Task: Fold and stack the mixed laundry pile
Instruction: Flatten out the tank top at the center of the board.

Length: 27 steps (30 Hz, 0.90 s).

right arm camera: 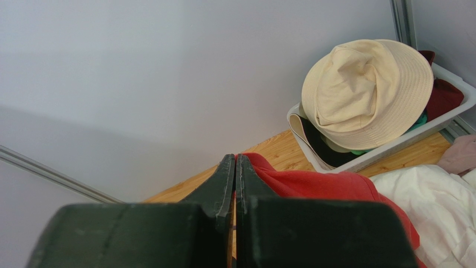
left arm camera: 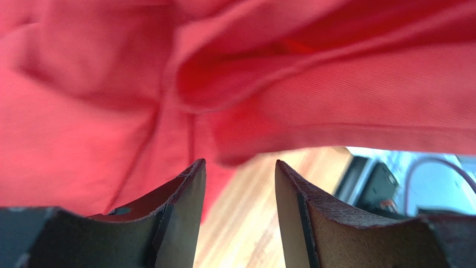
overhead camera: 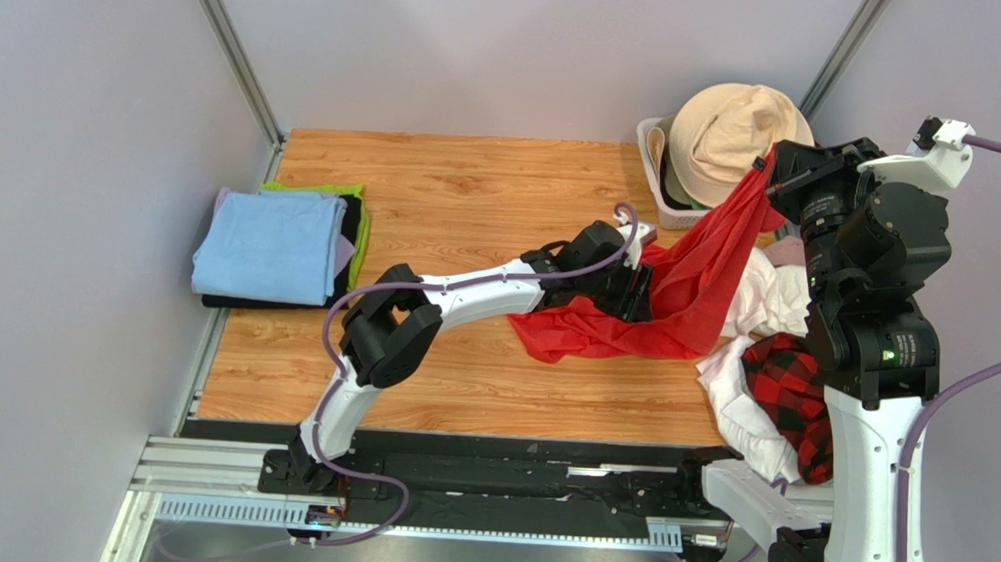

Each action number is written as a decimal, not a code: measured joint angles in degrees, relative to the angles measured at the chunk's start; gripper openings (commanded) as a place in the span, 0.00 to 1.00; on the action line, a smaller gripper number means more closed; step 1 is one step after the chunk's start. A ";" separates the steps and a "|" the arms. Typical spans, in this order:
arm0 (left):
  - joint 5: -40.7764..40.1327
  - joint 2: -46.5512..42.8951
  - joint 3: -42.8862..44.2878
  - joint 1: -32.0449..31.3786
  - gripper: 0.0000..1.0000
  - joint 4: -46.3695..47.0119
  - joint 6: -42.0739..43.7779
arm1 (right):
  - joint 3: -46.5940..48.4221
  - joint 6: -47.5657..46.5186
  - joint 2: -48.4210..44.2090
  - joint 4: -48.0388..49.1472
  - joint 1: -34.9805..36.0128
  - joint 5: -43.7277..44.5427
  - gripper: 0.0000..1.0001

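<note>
Tension in the red T-shirt (overhead camera: pixel 696 283) comes from the right end effector (right arm camera: pixel 235 162) pinching a corner aloft; the left end effector (left arm camera: pixel 240 167) gapes empty beneath, likely seeking another hold.

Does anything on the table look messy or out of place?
The red T-shirt: pinched in the right end effector, it hangs stretched and bunched down to the table. White cloths and plaid shirt lie crumpled beside it.

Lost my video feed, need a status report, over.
Right gripper shut on red T-shirt, one end raised. Left gripper open at its folds. Nothing blocking.
</note>
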 measured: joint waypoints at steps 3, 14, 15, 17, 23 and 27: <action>-4.37 -0.11 -1.33 0.09 0.58 0.46 -1.44 | 0.35 0.17 0.04 -0.35 0.00 0.00 0.00; -10.25 -1.20 -6.38 0.11 0.60 0.37 -4.96 | 0.68 0.59 0.15 -0.70 0.00 -0.70 0.00; -9.88 -1.20 -5.64 0.11 0.60 0.63 -5.25 | 0.68 0.63 0.15 -0.70 0.00 -0.81 0.00; -9.33 -1.20 -4.37 0.09 0.60 1.77 -5.77 | 0.68 0.63 0.15 -0.70 0.00 -0.83 0.00; -8.11 -1.05 -3.41 0.07 0.59 3.58 -7.06 | 0.68 0.66 0.15 -0.70 0.00 -0.83 0.00; -8.35 1.03 0.76 -0.11 0.36 2.03 -7.30 | 0.68 0.68 0.13 -0.70 0.00 -0.83 0.00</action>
